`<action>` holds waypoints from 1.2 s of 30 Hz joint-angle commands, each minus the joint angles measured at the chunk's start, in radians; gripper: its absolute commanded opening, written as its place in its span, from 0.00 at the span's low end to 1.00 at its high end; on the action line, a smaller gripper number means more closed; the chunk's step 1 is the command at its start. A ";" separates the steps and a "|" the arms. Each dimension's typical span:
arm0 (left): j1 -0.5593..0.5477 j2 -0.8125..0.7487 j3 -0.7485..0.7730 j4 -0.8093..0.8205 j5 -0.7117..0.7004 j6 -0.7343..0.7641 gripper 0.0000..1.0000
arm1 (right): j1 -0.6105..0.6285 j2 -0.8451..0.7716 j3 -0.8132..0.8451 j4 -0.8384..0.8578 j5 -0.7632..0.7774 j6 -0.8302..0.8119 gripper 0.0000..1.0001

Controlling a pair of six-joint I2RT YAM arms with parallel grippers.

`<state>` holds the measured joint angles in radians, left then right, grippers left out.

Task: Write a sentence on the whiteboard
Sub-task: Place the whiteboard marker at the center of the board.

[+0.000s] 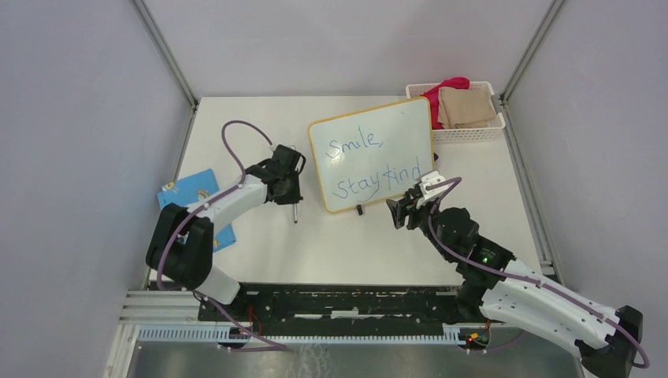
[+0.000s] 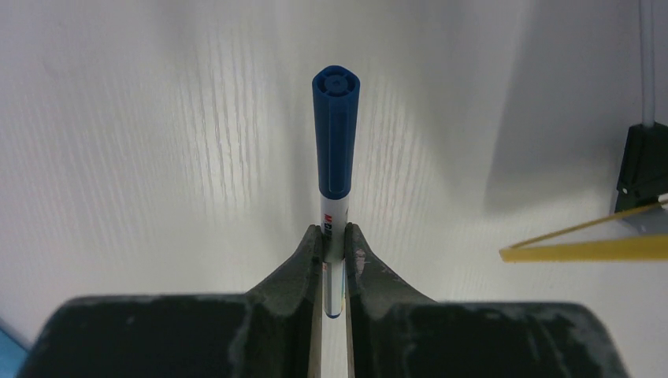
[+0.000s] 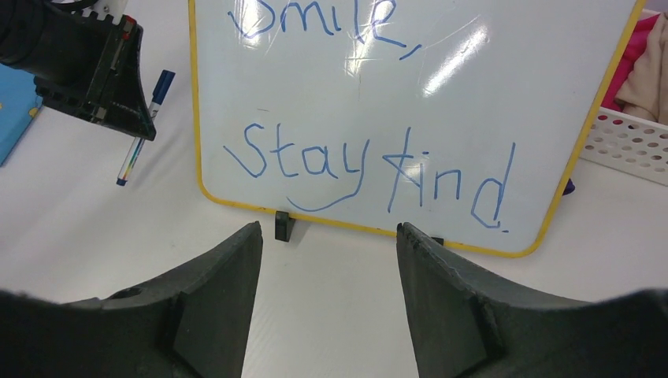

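Note:
The whiteboard (image 1: 370, 153) with a yellow frame stands tilted at the table's middle back. The sentence (image 1: 364, 164) in blue marker reads "Smile," over "Stay kind"; it also shows in the right wrist view (image 3: 362, 169) on the board (image 3: 473, 94). My left gripper (image 1: 288, 187) is just left of the board, shut on a capped blue marker (image 1: 295, 211), cap end pointing away from the wrist (image 2: 336, 134). The jaws (image 2: 336, 236) press its white barrel. My right gripper (image 1: 403, 208) is open and empty, in front of the board's lower edge (image 3: 327, 230).
A white basket (image 1: 473, 132) with pink and tan cloths sits at the back right, also in the right wrist view (image 3: 630, 142). A blue patterned card (image 1: 189, 193) lies at the left table edge. The board's yellow corner (image 2: 583, 248) shows at the left wrist view's right.

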<state>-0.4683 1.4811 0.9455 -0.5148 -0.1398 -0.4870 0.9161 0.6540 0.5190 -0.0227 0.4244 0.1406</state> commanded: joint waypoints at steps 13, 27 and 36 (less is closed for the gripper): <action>0.089 0.211 0.104 0.059 0.030 0.006 0.02 | 0.002 -0.038 -0.017 0.025 0.041 -0.033 0.68; 0.094 0.270 0.081 0.081 -0.003 0.022 0.02 | 0.002 0.001 0.007 0.028 0.038 -0.042 0.68; 0.095 0.300 0.088 0.067 -0.014 0.016 0.04 | 0.001 -0.002 0.009 0.029 0.036 -0.047 0.68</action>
<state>-0.3790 1.7370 1.0317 -0.4610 -0.1299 -0.4858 0.9161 0.6628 0.4923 -0.0196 0.4473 0.1062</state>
